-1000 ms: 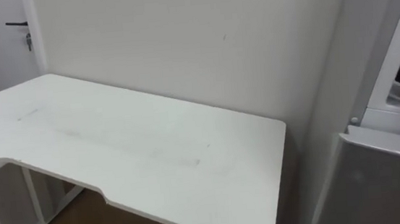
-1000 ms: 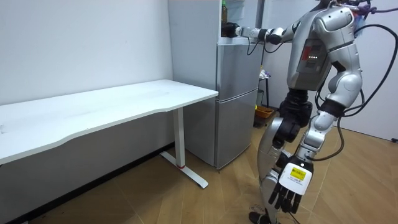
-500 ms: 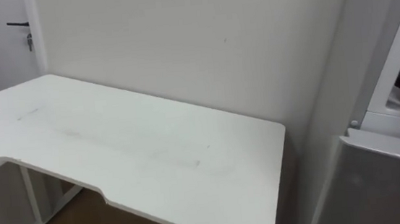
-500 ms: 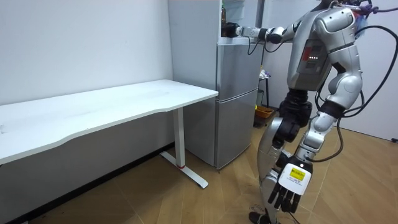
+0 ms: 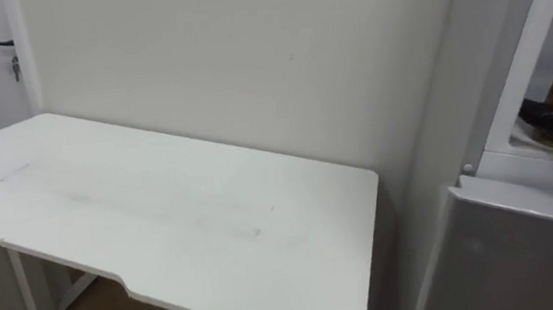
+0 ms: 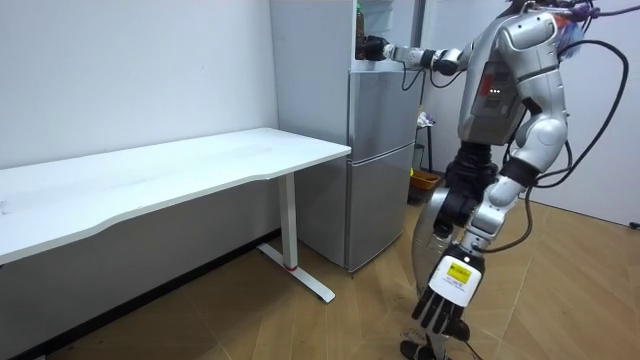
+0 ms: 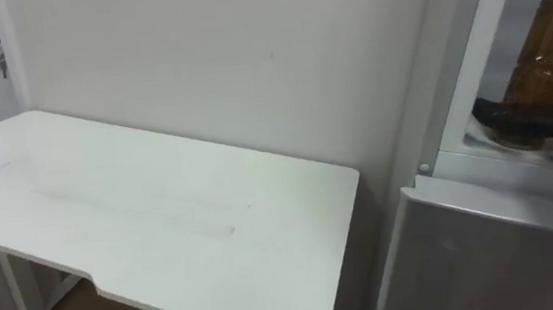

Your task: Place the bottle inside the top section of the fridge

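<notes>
**Bottle upright in upper fridge compartment; right hand open at its lower part**

Right eye view: A brown bottle with a green cap stands upright on the floor of the upper compartment of the fridge, close to the front edge. The right hand comes in from the view's right side, and its dark fingers lie across the bottle's lower part, open. A little of the bottle's base shows beneath the fingers. The grey lower door under the compartment is closed. A white table stands against the pale wall to the left of the fridge, and its near corner is just beside the fridge's side.

Left eye view: The scene is the same. The bottle's lower part and a dark portion of the right hand appear at the right edge, inside the compartment opening. A dark door handle shows at the far upper left.

Room view: The robot stands upright on the wood floor in front of the fridge, to the room view's right of it. Its right arm is stretched level into the upper compartment. The left hand hangs low beside the legs with its fingers loose and pointing down, and it holds nothing.
</notes>
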Available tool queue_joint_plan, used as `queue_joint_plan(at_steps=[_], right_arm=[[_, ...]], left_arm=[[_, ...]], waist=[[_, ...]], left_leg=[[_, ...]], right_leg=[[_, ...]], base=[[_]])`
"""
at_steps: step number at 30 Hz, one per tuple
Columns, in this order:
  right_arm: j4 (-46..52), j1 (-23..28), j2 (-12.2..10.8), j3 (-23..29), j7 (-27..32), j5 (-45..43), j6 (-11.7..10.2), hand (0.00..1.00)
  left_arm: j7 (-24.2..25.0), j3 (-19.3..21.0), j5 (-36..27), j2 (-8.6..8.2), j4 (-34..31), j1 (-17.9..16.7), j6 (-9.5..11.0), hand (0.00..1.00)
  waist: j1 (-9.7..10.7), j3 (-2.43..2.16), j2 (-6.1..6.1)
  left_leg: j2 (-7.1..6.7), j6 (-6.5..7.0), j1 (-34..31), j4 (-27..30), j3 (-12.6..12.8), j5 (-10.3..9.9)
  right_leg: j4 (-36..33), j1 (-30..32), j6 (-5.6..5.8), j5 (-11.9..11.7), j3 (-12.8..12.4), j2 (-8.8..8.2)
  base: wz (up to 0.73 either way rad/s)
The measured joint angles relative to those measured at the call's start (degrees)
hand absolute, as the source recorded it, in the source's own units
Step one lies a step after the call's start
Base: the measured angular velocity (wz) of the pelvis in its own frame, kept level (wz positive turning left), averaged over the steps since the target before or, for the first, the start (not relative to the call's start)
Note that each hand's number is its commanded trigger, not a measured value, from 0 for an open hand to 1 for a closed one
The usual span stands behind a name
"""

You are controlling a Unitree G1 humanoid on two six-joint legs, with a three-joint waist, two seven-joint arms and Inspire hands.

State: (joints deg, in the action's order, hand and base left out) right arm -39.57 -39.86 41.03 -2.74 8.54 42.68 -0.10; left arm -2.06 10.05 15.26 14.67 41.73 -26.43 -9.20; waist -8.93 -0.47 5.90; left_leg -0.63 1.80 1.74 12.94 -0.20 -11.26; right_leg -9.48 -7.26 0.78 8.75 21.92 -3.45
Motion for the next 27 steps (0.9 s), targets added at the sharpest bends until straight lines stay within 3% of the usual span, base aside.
queue_joint_plan(at_steps=[10,14,20,27], right_arm=[[3.9,3.9,0.0,1.1,-2.1,0.8,0.1,0.00],[5.5,5.8,0.0,2.4,-2.0,0.7,0.2,0.00],[9.2,10.0,-0.1,4.1,-1.7,0.7,0.2,0.00],[13.2,11.6,-0.2,4.2,-0.2,0.1,0.2,0.00]], left_arm=[[-0.4,0.0,-0.1,-0.89,-0.1,0.8,0.0,0.00],[-1.3,0.0,-0.1,-0.88,-0.1,0.8,0.0,0.00],[-1.5,-0.1,-0.1,-1.07,-0.1,0.8,0.2,0.00],[-2.7,-0.1,-0.1,-2.07,0.0,0.6,1.0,0.00]], waist=[[1.2,-0.18,-0.02],[1.8,0.17,0.39],[2.5,0.25,0.72],[3.0,0.50,0.34]], left_leg=[[0.28,-0.01,2.1,-1.3,1.1,0.0],[0.31,-0.02,2.2,-1.2,1.1,0.0],[0.38,-0.01,2.4,-1.2,1.6,0.0],[0.74,-0.05,2.8,-1.5,3.2,0.0]], right_leg=[[0.0,-1.1,0.19,0.1,-1.3,0.03],[0.0,-1.3,0.20,0.1,-1.3,0.02],[0.0,-1.2,0.20,0.1,-1.6,0.01],[-0.1,-0.9,0.19,0.1,-2.9,0.24]], base=[[-0.05],[0.00],[-0.04],[-0.11]])
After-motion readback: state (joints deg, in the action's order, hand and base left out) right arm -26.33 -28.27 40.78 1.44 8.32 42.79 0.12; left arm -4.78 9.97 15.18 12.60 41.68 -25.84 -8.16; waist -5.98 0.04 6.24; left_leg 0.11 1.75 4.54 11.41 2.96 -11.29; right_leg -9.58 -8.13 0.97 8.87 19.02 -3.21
